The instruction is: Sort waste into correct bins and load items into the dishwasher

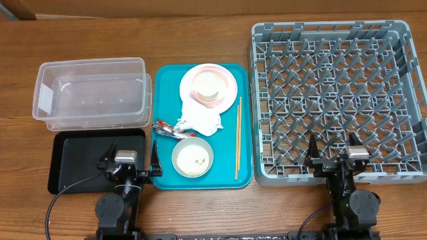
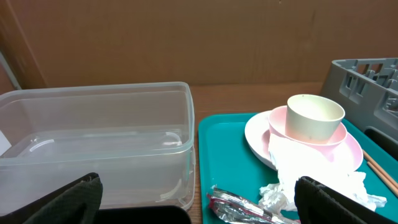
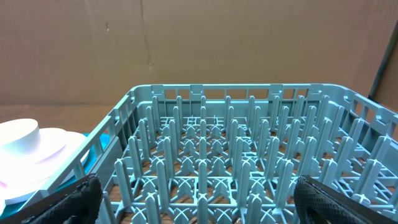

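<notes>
On the teal tray (image 1: 167,80) a pink plate (image 1: 230,85) holds a whitish bowl (image 1: 207,83). A crumpled white napkin (image 1: 199,119) lies in front of it, with a red-and-silver wrapper (image 1: 172,129) to its left. A second bowl (image 1: 193,158) holds rice grains. Chopsticks (image 1: 237,137) lie along the tray's right side. The clear tub (image 1: 90,93) and black tray (image 1: 77,160) are at left, and the grey dish rack (image 1: 337,100) at right. My left gripper (image 1: 131,158) is open and empty over the black tray's right end. My right gripper (image 1: 331,152) is open and empty at the rack's near edge.
The left wrist view shows the tub (image 2: 93,149), wrapper (image 2: 239,208), napkin (image 2: 298,168) and plate (image 2: 351,149) ahead of the left gripper (image 2: 199,199). The right wrist view shows the rack's pegs (image 3: 249,155) ahead of the right gripper (image 3: 199,199). Brown cardboard walls stand behind the table.
</notes>
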